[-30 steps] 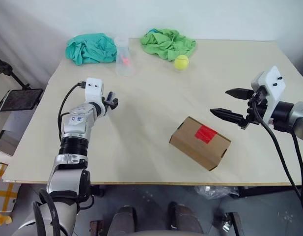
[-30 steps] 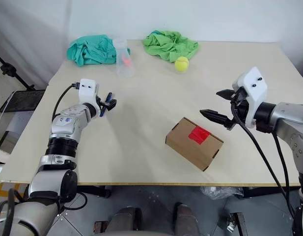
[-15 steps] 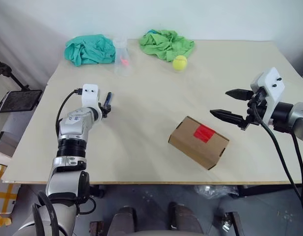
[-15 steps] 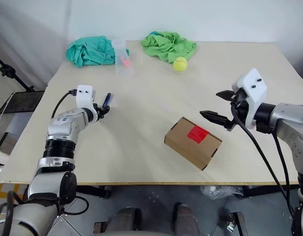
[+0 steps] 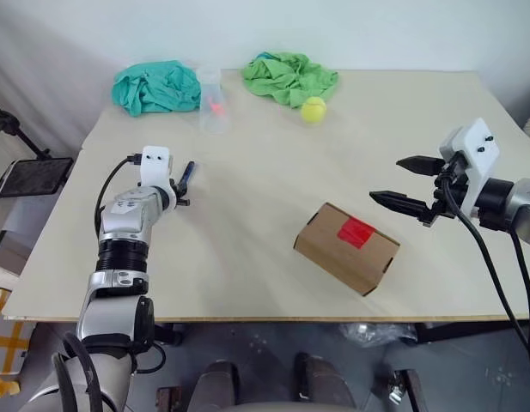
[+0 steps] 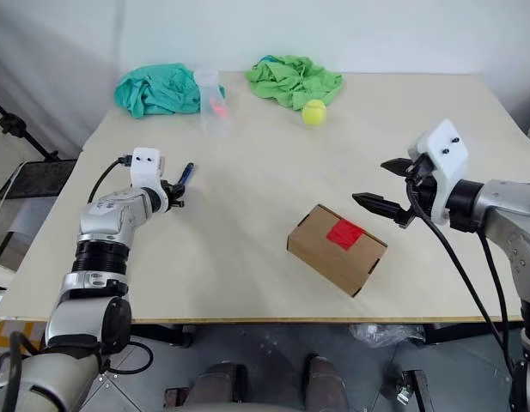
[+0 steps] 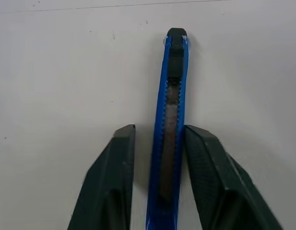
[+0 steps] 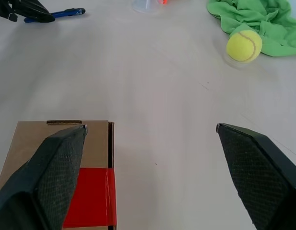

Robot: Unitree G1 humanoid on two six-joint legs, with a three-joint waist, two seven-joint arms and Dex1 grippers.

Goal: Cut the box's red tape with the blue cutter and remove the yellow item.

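The box (image 5: 347, 248) with its red tape (image 5: 357, 233) lay uncut at the near right, the right pincer (image 5: 405, 182) wide open and empty above it. Farther left, the left pincer (image 7: 159, 143) had narrowed around the blue cutter (image 7: 171, 115) on the bench (image 5: 265, 172); grip looked imminent

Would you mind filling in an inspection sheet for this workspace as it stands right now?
Surface: pale wooden table, flat.
Job's things: box closed, red tape uncut on top; blue cutter lying flat on the table. Yellow item: tennis ball by the green cloth.
Clutter: teal cloth, green cloth, tennis ball, clear plastic cup, all along the far edge.
Grippers: left gripper straddles the cutter, one finger touching, a gap at the other; right gripper open, above the table beside the box.
Cables: black cables along both wrists.
Surroundings: black stand left of the table, plastic bag on the floor.
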